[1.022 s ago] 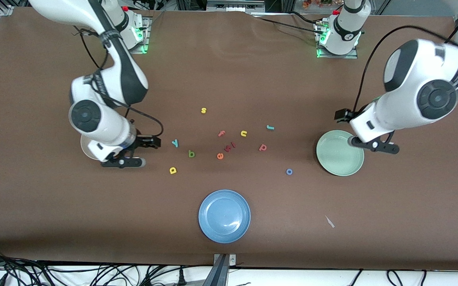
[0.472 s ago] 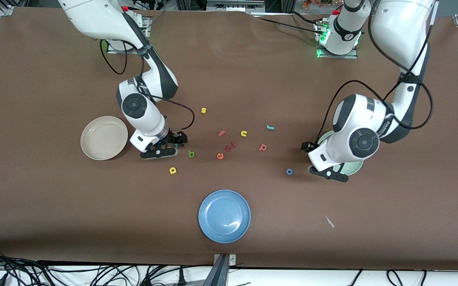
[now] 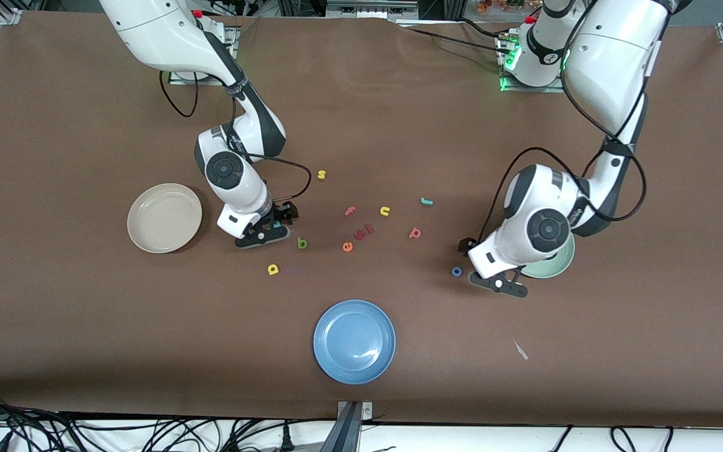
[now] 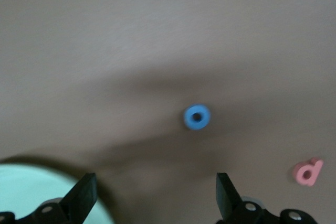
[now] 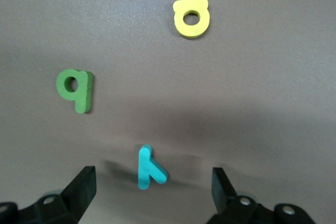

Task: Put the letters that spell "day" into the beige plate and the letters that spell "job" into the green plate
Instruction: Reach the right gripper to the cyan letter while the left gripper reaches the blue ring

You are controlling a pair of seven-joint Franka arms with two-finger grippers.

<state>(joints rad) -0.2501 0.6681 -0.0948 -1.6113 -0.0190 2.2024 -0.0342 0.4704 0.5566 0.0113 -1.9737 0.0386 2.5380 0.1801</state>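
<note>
1. Your right tool [image 3: 265, 230] stands spread wide and empty, low over the surface [image 3: 361, 389], with the cyan y [image 5: 149, 168] lying between its fingers; the beige plate [image 3: 164, 218] sits beside it. Close off-centre and the small foam letter could tip or squirt out.
2. Your left tool [image 3: 498, 284] hangs released and empty, the blue ring o [image 4: 197, 117] just ahead of its fingers, the green plate [image 3: 556, 267] partly under the arm. Descend now and you may miss the ring.
</note>
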